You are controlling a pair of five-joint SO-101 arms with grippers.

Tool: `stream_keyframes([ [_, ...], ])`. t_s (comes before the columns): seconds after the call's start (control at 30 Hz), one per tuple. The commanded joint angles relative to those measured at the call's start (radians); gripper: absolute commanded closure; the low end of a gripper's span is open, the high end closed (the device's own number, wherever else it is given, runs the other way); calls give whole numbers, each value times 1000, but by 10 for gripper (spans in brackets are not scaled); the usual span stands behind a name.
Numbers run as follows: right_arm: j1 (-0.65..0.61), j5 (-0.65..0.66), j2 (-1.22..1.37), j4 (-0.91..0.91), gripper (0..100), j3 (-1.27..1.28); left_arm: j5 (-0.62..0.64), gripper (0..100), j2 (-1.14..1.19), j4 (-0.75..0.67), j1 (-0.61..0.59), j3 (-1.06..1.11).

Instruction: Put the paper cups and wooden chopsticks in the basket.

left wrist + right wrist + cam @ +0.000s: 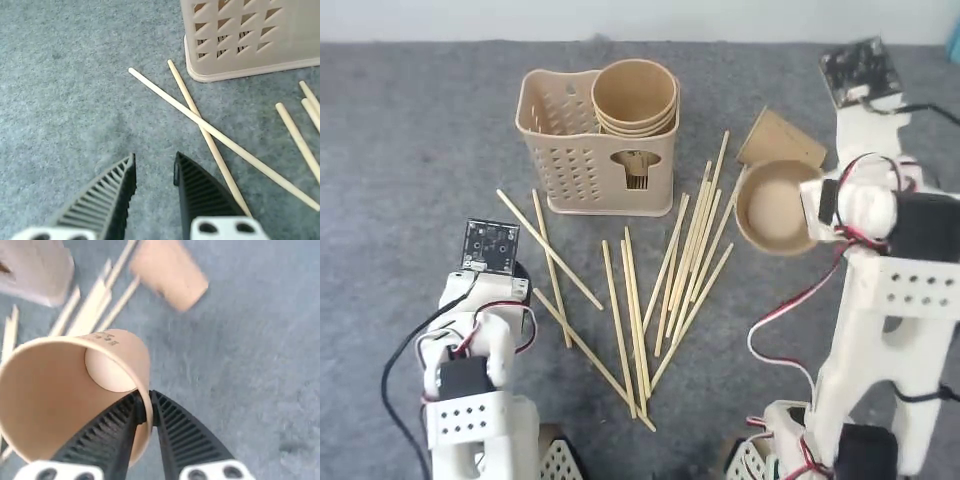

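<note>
Right wrist view: right jaws clamped on paper cup (50, 400) rim only, so thin wall may buckle & cup slip before basket (560, 150), well apart from jaws; left jaws apart.

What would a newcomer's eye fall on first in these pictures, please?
Probably the paper cup pinched by its rim in the right gripper, near a second cup lying on its side. Then the wooden chopsticks fanned out in front of the basket, which holds stacked cups.
</note>
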Motion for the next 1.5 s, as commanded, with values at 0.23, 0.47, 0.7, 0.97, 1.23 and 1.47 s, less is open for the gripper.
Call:
stream_keyframes([
  [0.23, -97, -163, 318, 36, 991, -628, -8, 877, -17, -29, -5, 13],
  [0.47, -335, -190, 449, -28, 991, -916, -9, 877, -17, -44, 2, 22],
  [0.7, -433, -189, 545, -124, 991, -930, -9, 877, -17, -46, 2, 22],
  [0.97, -426, -181, 680, -206, 991, -933, -9, 877, -17, -48, 2, 22],
  [1.23, -407, -181, 711, -199, 988, -930, -9, 877, -17, -74, 2, 31],
  [1.47, -390, -181, 711, -156, 898, -930, -9, 877, -17, -74, 2, 31],
])
